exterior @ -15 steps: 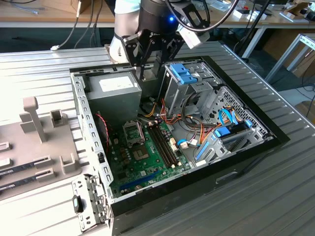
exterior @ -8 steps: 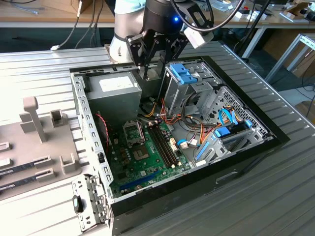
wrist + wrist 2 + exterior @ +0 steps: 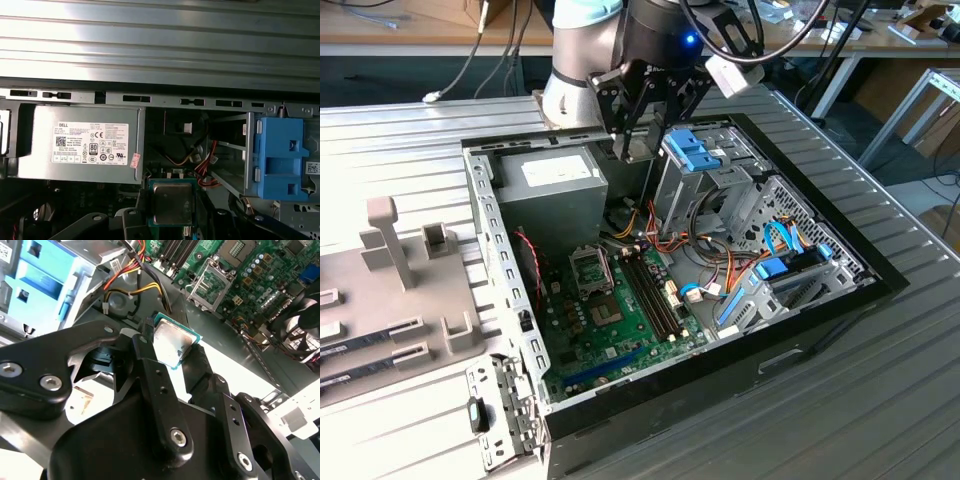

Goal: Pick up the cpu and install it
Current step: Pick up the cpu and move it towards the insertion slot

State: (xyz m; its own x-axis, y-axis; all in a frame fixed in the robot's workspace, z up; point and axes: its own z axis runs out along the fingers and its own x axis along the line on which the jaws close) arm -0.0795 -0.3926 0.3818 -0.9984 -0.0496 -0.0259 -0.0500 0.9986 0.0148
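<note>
Black fingers [image 3: 150, 371] of the gripper [image 3: 172, 347] gripped the cpu [image 3: 171, 340] by its edges, and we saw its silvery top in both wrist views (a thin green rim framed it). Upper middle of the exterior view, the gripper hung over the open computer case [image 3: 485, 215], between the grey power supply [image 3: 555, 178] and the blue drive bracket [image 3: 695, 152]. The socket [image 3: 590, 268] sat lower, on the green motherboard [image 3: 620, 335].

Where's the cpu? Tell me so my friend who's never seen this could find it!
Start at the big open computer case and look up by its grey power supply, where the black gripper hangs. The cpu is pinched between its fingers. It is a small flat square with a shiny silver top and thin green rim, unlike the dark square chip on the green board.
</note>
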